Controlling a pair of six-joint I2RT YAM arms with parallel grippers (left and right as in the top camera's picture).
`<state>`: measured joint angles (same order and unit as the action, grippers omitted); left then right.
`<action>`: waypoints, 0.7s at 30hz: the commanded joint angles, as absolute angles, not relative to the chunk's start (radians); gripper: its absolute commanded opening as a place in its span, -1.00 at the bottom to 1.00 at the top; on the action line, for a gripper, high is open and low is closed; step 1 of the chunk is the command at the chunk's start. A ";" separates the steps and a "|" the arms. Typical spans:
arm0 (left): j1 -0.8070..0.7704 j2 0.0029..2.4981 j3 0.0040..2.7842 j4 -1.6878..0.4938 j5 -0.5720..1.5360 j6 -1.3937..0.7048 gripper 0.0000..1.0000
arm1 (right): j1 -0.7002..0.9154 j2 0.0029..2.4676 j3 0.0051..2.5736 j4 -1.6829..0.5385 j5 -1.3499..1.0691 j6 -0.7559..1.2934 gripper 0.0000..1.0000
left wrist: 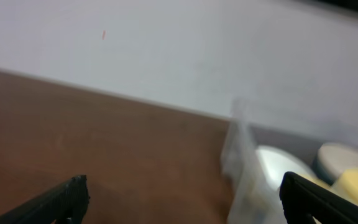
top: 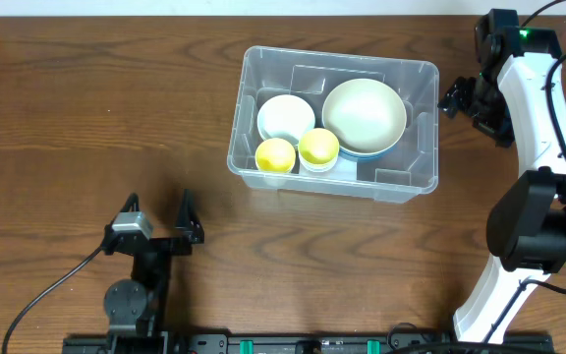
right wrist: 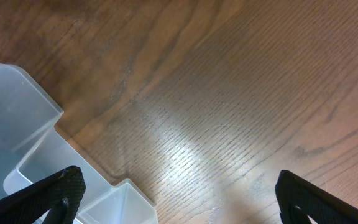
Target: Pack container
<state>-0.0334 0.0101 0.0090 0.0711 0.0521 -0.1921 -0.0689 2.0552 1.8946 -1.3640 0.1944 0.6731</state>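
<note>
Left claw (top: 157, 201) and right claw (top: 453, 96) released, empty; bowls (top: 364, 116) in container (top: 332, 57) sharp only overhead.

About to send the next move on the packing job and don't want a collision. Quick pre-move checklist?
1. Left gripper open and empty: ok.
2. Right gripper open and empty: ok.
3. Container upright on the table: ok.
4. Large bowl, white bowl and both small yellow bowls inside the container: ok.
5. Right gripper clear of the container's right rim: cannot tell, they sit close.
</note>
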 commanded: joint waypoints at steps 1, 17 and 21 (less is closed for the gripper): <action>-0.027 0.001 0.004 0.043 0.033 -0.135 0.96 | -0.066 2.052 1.893 -1.364 0.202 0.687 0.98; -0.027 0.004 0.004 -0.070 0.029 -0.105 0.96 | -0.066 2.052 1.893 -1.364 0.202 0.687 0.98; -0.027 0.004 0.004 -0.070 0.029 -0.105 0.96 | -0.066 2.052 1.893 -1.364 0.202 0.687 0.99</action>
<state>-0.0334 0.0101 0.0139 -0.0223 0.0460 -0.1257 -0.0689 2.0552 1.8946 -1.3643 0.1944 0.6731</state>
